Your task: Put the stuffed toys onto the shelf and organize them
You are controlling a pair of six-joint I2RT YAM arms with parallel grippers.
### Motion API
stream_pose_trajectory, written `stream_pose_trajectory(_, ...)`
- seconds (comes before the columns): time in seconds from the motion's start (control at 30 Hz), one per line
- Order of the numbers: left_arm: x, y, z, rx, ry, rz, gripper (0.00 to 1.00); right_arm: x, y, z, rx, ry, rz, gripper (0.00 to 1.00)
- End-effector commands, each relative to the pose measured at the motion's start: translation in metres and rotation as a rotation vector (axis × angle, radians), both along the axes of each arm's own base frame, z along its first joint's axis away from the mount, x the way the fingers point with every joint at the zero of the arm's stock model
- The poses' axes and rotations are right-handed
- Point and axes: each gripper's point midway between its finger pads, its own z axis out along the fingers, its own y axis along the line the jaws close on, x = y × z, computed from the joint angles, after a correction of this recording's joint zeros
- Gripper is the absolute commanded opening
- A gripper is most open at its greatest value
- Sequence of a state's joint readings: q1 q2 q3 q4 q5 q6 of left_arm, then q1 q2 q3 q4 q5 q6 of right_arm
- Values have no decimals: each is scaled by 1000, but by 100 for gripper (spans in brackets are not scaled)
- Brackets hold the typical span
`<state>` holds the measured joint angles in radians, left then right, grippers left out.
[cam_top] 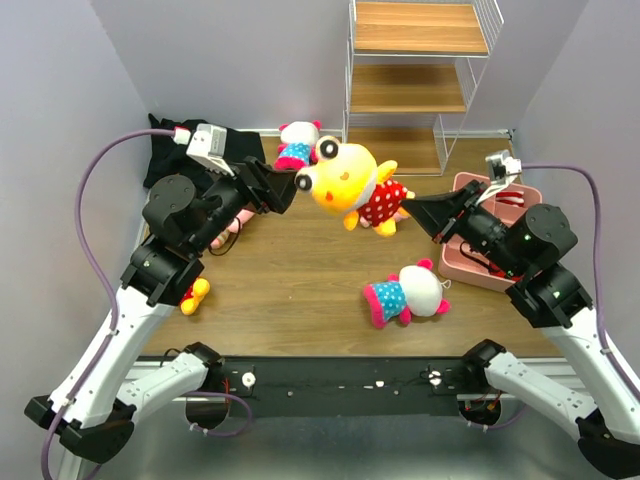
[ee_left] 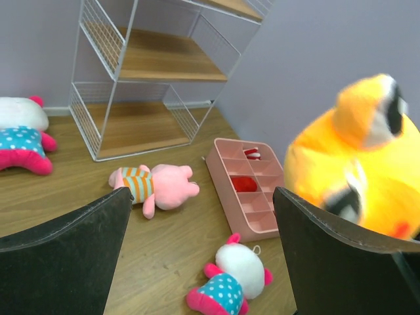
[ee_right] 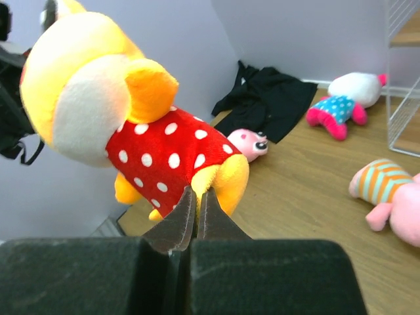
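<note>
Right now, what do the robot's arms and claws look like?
Each arm is white near its base and black higher up, with round joints: the left arm, the right arm. A purple cable loops along each. The left gripper and right gripper have two black fingers each.

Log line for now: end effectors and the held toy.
left end effector: open | right end effector: shut on yellow toy | yellow toy: aloft | shelf: no toys seen
</note>
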<state>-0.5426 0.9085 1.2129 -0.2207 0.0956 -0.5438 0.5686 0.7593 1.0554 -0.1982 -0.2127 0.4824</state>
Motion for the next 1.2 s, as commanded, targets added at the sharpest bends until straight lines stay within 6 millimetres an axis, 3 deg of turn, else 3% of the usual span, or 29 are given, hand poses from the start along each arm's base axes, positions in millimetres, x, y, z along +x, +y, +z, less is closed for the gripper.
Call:
stream_pose_trajectory(0.0, 2, 29, 10, 22, -3, 140, 99, 21, -22, 19, -53, -32, -167, 1)
stream_pose_trajectory(0.13, 10, 52, -3, 51, -2, 274, 99, 45, -31, 30, -92, -20, -267, 1)
stream_pose_trajectory(0.17, 15, 53, -16, 64, 5, 291, 99, 47, -34, 43, -85, -40, -279, 1)
stream_pose_trajectory(0.23, 20, 61, -28, 93, 9, 338, 99, 66, -36, 43, -99, -18, -319, 1)
stream_pose_trajectory(0.27, 24, 60, -44, 119, 31, 344, 99, 70, -39, 49, -85, -11, -334, 1)
stream_pose_trajectory(0.4, 33, 60, -75, 213, 74, 355, 99, 106, -59, 72, -14, 16, -376, 1)
stream_pose_trajectory(0.5, 35, 61, -87, 276, 93, 356, 99, 141, -72, 60, 4, 87, -432, 1)
stream_pose_trajectory(0.6, 33, 66, -96, 283, 77, 388, 99, 169, -82, 29, -1, 173, -486, 1)
stream_pose_trajectory(0.67, 29, 66, -100, 266, 58, 375, 99, 182, -84, 0, 26, 237, -488, 1)
stream_pose_trajectory(0.77, 26, 66, -98, 258, 59, 369, 99, 198, -97, -29, 73, 296, -510, 1)
stream_pose_trajectory(0.9, 24, 62, -99, 245, 65, 346, 99, 220, -109, -50, 88, 353, -545, 1)
stream_pose_trajectory(1.17, 24, 52, -102, 235, 77, 301, 99, 264, -122, -54, 152, 358, -535, 1)
